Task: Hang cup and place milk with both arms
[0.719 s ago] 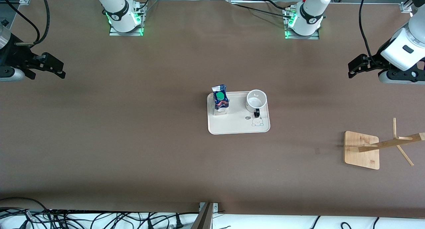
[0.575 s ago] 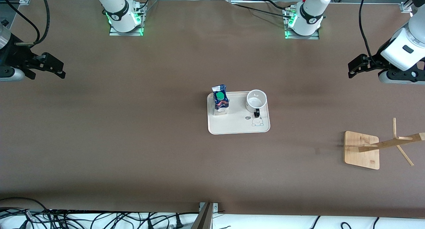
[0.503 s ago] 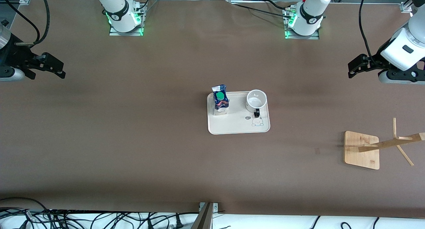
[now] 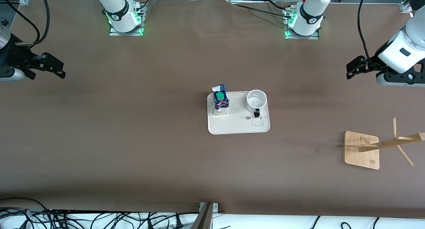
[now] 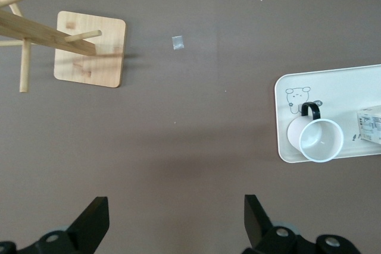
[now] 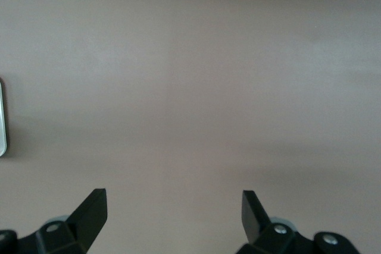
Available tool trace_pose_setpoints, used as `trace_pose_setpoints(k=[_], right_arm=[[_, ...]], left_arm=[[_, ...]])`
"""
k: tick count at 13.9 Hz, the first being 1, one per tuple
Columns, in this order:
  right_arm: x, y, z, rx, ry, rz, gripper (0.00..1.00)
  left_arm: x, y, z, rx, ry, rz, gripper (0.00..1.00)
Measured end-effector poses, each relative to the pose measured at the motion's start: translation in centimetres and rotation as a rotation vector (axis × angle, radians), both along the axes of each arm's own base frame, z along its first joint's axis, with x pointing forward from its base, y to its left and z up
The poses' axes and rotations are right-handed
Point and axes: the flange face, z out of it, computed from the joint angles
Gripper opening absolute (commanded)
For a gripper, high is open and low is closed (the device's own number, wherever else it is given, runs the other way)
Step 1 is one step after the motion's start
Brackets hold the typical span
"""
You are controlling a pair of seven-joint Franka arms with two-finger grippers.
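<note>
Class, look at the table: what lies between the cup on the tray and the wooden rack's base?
Only bare brown table lies between the cup and the rack's base, seen in the front view.

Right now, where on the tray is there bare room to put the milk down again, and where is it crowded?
The tray is bare along its edge nearer the front camera, apart from a printed cartoon. Its farther edge is crowded: the milk stands toward the right arm's end, the cup toward the left arm's end.
</note>
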Motion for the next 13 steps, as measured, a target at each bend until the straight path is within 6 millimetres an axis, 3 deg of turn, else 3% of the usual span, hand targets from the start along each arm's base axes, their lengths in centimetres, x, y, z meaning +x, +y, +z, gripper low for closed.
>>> trace_pose_setpoints(k=[6, 8, 13], right_arm=[[0.0, 0.0, 0.0, 0.0, 0.0, 0.0, 1.0], [0.0, 0.0, 0.0, 0.0, 0.0, 0.0, 1.0], [0.0, 0.0, 0.0, 0.0, 0.0, 0.0, 1.0]], left_arm=[[0.4, -1.2, -2.4, -0.006, 0.118, -0.018, 1.0], [0.7, -3.1, -4.0, -0.006, 0.145, -0.038, 1.0], [1.7, -10.4, -8.6, 0.0, 0.179, 0.0, 1.0]])
